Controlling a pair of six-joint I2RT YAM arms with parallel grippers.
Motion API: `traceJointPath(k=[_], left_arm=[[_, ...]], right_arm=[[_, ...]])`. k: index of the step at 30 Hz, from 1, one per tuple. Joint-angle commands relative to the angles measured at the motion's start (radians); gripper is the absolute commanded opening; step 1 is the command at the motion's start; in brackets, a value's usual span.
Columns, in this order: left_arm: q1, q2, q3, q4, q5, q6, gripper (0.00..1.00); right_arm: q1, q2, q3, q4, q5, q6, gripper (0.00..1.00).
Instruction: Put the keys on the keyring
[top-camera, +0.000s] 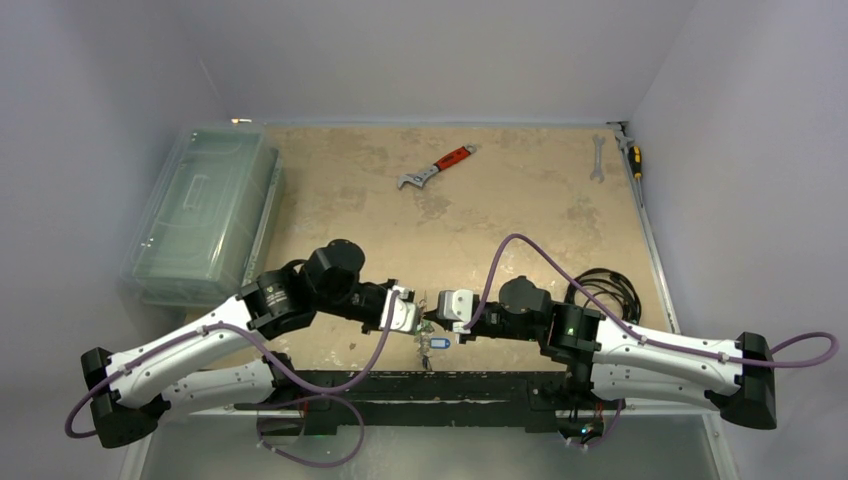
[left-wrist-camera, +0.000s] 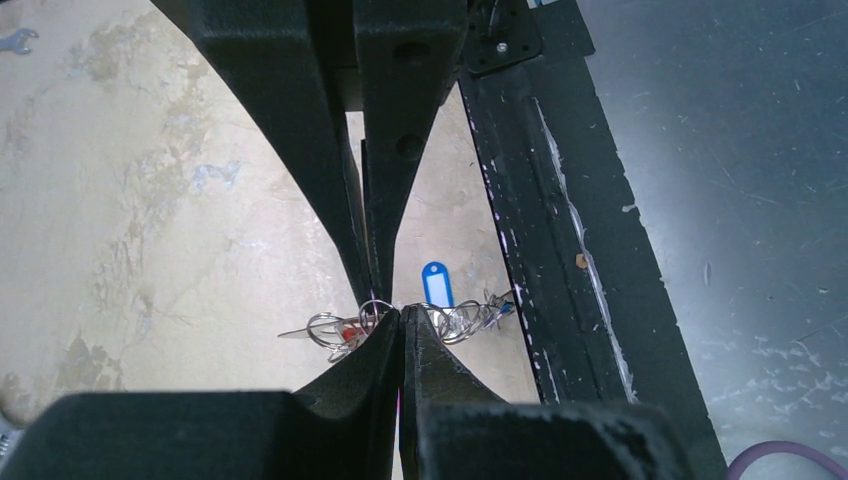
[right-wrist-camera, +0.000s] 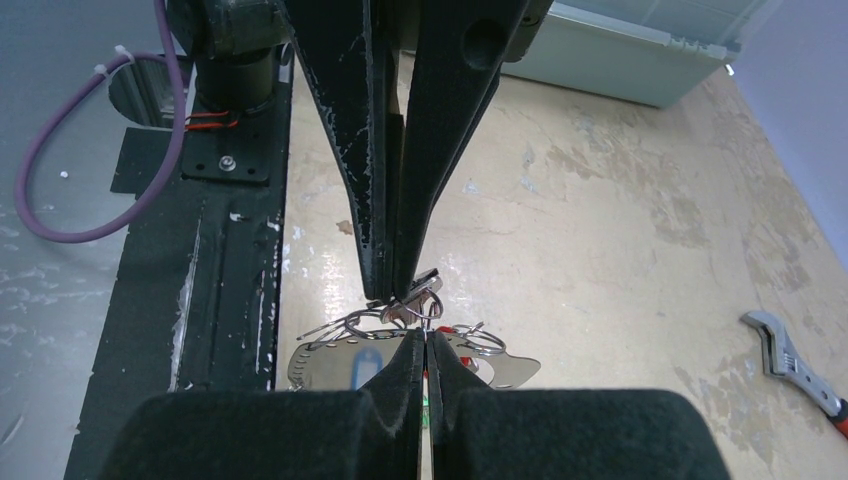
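Note:
My two grippers meet tip to tip over the table's near edge. The left gripper (top-camera: 424, 322) (left-wrist-camera: 403, 312) is shut, and its fingertips (right-wrist-camera: 395, 285) pinch a small silver key (right-wrist-camera: 428, 283) by its wire loop. The right gripper (top-camera: 438, 322) (right-wrist-camera: 425, 337) is also shut, nipping a thin wire loop at the top of the keyring (right-wrist-camera: 320, 365), a flat silvery plate just behind its fingers. More keys (top-camera: 432, 344) dangle below: split rings (left-wrist-camera: 335, 328), a blue tag (left-wrist-camera: 435, 285), a bit of red tag (right-wrist-camera: 470, 358). Exactly which loop each tip clamps is partly hidden.
A red-handled wrench (top-camera: 436, 167) lies far centre. A silver spanner (top-camera: 597, 158) and a screwdriver (top-camera: 634, 158) sit at the far right wall. A clear plastic box (top-camera: 200, 215) stands left. Coiled black cable (top-camera: 605, 290) lies right. The black base rail (top-camera: 420, 385) runs just under the keys.

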Motion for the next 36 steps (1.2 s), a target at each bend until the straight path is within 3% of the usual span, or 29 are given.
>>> traceJointPath(k=[1,25,31,32,36], left_arm=[[0.004,0.015,0.041,-0.024,0.034,0.011,0.0],[0.004,0.004,0.084,-0.047,-0.004,-0.015,0.0],[0.004,0.014,0.078,-0.037,-0.168,-0.165,0.0],[0.004,0.003,0.067,-0.026,-0.214,-0.224,0.01],[0.004,-0.068,-0.006,-0.011,-0.374,-0.459,0.3]], right_arm=[[0.005,-0.016,0.06,0.029,-0.014,-0.002,0.0],[0.042,0.0,0.055,0.012,0.014,-0.016,0.0],[0.046,-0.01,0.051,0.003,0.099,0.007,0.0],[0.046,-0.017,0.045,0.007,0.119,0.019,0.0],[0.046,-0.033,0.018,0.019,0.24,0.079,0.0]])
